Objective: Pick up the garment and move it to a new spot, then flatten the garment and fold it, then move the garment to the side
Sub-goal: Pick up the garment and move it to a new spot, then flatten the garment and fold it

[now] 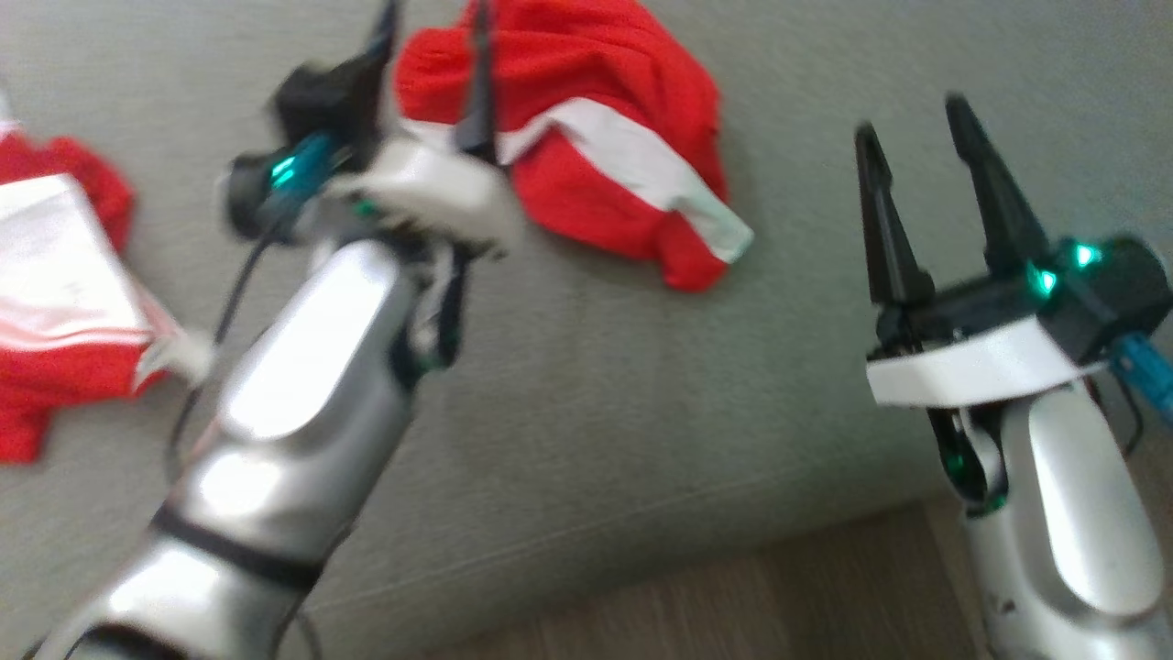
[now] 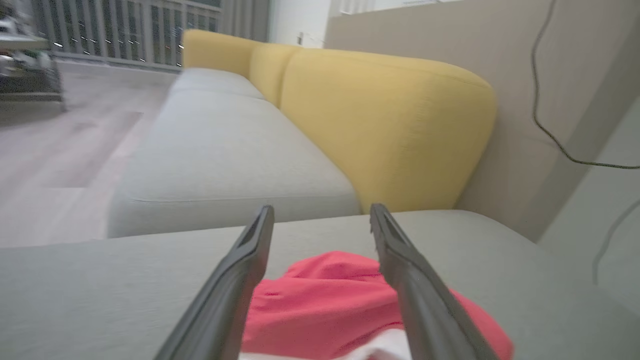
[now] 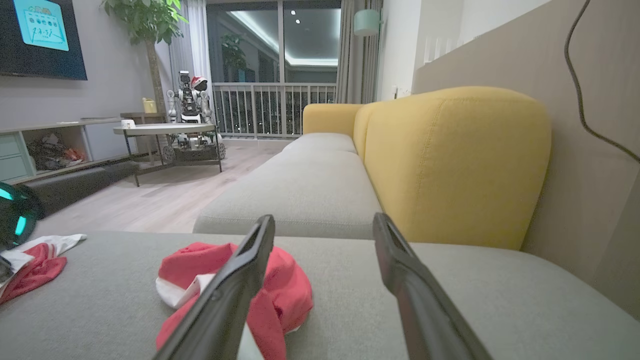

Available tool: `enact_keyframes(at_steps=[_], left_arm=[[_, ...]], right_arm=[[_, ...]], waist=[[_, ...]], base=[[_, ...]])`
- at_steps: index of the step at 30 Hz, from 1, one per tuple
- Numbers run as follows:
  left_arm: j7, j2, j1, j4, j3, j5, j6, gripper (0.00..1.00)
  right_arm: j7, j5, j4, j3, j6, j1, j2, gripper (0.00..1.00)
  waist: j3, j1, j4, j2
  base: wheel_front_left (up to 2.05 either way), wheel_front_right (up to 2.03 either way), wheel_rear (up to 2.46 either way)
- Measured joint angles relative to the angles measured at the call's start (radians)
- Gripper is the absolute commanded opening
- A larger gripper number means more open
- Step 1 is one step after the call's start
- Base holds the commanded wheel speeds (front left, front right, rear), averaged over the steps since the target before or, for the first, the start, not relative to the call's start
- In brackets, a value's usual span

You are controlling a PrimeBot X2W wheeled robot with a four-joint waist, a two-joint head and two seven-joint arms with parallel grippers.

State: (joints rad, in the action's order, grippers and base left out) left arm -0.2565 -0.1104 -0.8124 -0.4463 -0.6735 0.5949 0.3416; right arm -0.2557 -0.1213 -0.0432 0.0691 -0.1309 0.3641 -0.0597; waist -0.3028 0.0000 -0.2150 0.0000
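Head view: crumpled garment [image 1: 623, 156] lies top centre on the sofa [image 1: 641, 385], under the open, empty left end effector [image 1: 431, 55]; the right end effector [image 1: 912, 124], also open, hangs well right. Left wrist view: garment [image 2: 325, 300] bottom centre, between the fingers [image 2: 240, 280]. Right wrist view: garment [image 3: 285, 295] lower left.

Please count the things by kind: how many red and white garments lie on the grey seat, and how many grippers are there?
Red and white garments: 2, the crumpled garment and the second garment at the head view's left edge
Grippers: 2, the left gripper and the right gripper, both open
Total: 4
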Motion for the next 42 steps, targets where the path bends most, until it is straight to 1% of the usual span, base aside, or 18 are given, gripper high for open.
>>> enact_keyframes(at_steps=[1,4,6,8,9,11,12,16,18,22,24,28,31,33,38,39,42], left_arm=[[0.0,-0.019,0.033,0.036,0.024,-0.015,-0.001,1.0],[0.0,-0.065,0.17,0.141,0.098,-0.032,-0.026,1.0],[0.0,-0.078,0.278,0.196,0.137,-0.042,-0.043,1.0],[0.0,-0.079,0.384,0.24,0.177,-0.057,-0.062,1.0],[0.0,-0.078,0.433,0.258,0.202,-0.065,-0.067,1.0],[0.0,-0.059,0.522,0.296,0.269,-0.07,-0.072,1.0],[0.0,-0.051,0.561,0.309,0.29,-0.082,-0.083,1.0],[0.0,0.011,0.673,0.336,0.354,-0.146,-0.119,1.0],[0.0,0.033,0.69,0.342,0.383,-0.16,-0.141,1.0],[0.0,0.048,0.684,0.342,0.413,-0.202,-0.181,1.0],[0.0,0.054,0.684,0.337,0.423,-0.216,-0.192,1.0],[0.0,0.059,0.683,0.323,0.428,-0.228,-0.21,1.0],[0.0,0.061,0.678,0.313,0.426,-0.233,-0.215,1.0],[0.0,0.062,0.669,0.312,0.415,-0.232,-0.215,1.0],[0.0,0.063,0.643,0.311,0.393,-0.23,-0.208,1.0],[0.0,0.063,0.638,0.311,0.393,-0.23,-0.201,1.0],[0.0,0.063,0.637,0.311,0.392,-0.23,-0.199,1.0]], right_arm=[[0.0,0.002,-0.007,-0.008,0.0,-0.016,0.001,1.0],[0.0,0.006,-0.025,-0.034,0.0,-0.067,0.001,1.0],[0.0,0.006,-0.032,-0.043,0.0,-0.101,0.002,1.0],[0.0,0.006,-0.035,-0.044,0.0,-0.131,0.002,1.0],[0.0,0.006,-0.04,-0.043,0.0,-0.141,0.003,1.0],[0.0,0.005,-0.043,-0.044,0.0,-0.161,0.003,1.0],[0.0,0.001,-0.047,-0.044,0.0,-0.171,0.004,1.0],[0.0,-0.004,-0.065,-0.057,0.0,-0.204,0.005,1.0],[0.0,-0.004,-0.073,-0.063,0.0,-0.208,0.005,1.0],[0.0,-0.02,-0.123,-0.076,0.0,-0.205,0.007,1.0],[0.0,-0.042,-0.174,-0.094,0.0,-0.194,0.008,1.0],[0.023,-0.136,-0.315,-0.143,0.0,-0.132,0.008,1.0],[0.028,-0.178,-0.405,-0.153,0.0,-0.069,0.008,1.0],[0.027,-0.186,-0.458,-0.144,0.0,-0.033,0.008,1.0],[0.026,-0.224,-0.574,-0.13,0.0,0.014,0.008,1.0],[0.024,-0.227,-0.609,-0.128,0.0,0.023,0.008,1.0],[0.016,-0.223,-0.645,-0.125,0.0,0.038,0.007,1.0]], waist=[[0.01,0.0,0.017,0.0],[0.045,0.0,0.069,0.0],[0.069,0.0,0.101,0.0],[0.093,0.0,0.13,0.0],[0.105,0.0,0.143,0.0],[0.129,0.0,0.164,0.0],[0.14,0.0,0.173,0.0],[0.168,0.0,0.207,0.0],[0.173,0.0,0.219,0.0],[0.163,0.0,0.229,0.0],[0.154,0.0,0.232,0.0],[0.13,0.0,0.239,0.0],[0.109,0.0,0.248,0.0],[0.095,0.0,0.254,0.0],[0.069,0.0,0.271,0.0],[0.062,0.0,0.275,0.0],[0.053,0.0,0.276,0.0]], base=[[0.0,0.0,0.0],[0.0,0.0,0.0],[0.0,0.0,0.0],[0.0,0.0,0.0],[0.0,0.0,0.0],[0.0,0.0,0.0],[0.0,0.0,0.0],[0.0,0.0,0.0],[0.0,0.0,0.0],[0.0,0.0,0.0],[0.0,0.0,0.0],[0.0,0.0,0.0],[0.0,0.0,0.0],[0.0,0.0,0.0],[0.0,0.0,0.0],[0.0,0.0,0.0],[0.0,0.0,0.0]])
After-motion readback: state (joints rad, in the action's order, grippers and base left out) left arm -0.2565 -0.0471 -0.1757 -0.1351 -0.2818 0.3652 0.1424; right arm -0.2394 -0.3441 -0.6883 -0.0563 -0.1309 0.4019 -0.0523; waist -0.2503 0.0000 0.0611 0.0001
